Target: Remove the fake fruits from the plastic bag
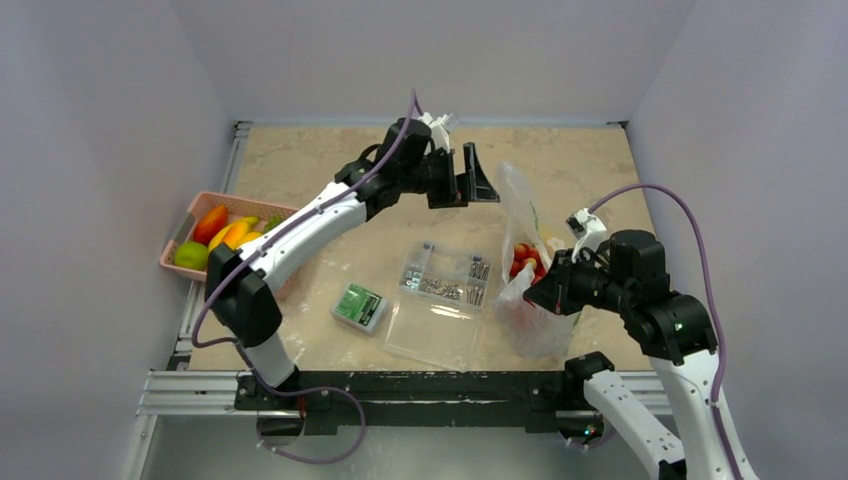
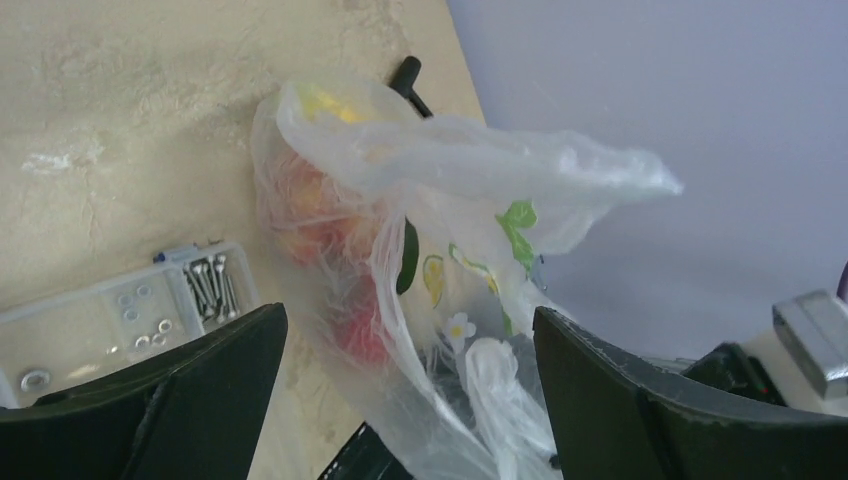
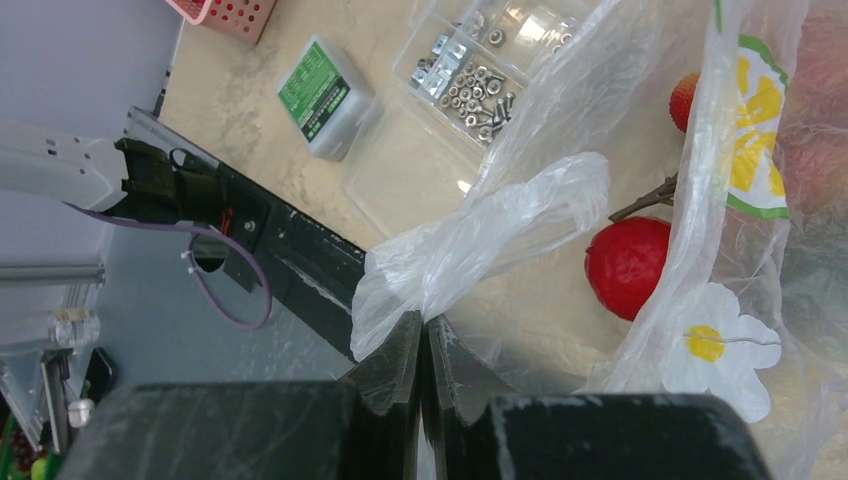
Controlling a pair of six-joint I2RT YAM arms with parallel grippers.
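On the table [image 1: 320, 170], right tool [image 3: 424, 340] pinches plastic bag [image 3: 500, 215].

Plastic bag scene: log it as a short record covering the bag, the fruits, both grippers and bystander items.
plastic bag: standing upright, crumpled
fake fruits: red ones visible inside the bag
right gripper: shut on a bag handle
left gripper: open, by the bag's top, holding nothing
bystanders: clear parts box, green case, pink basket of fruit
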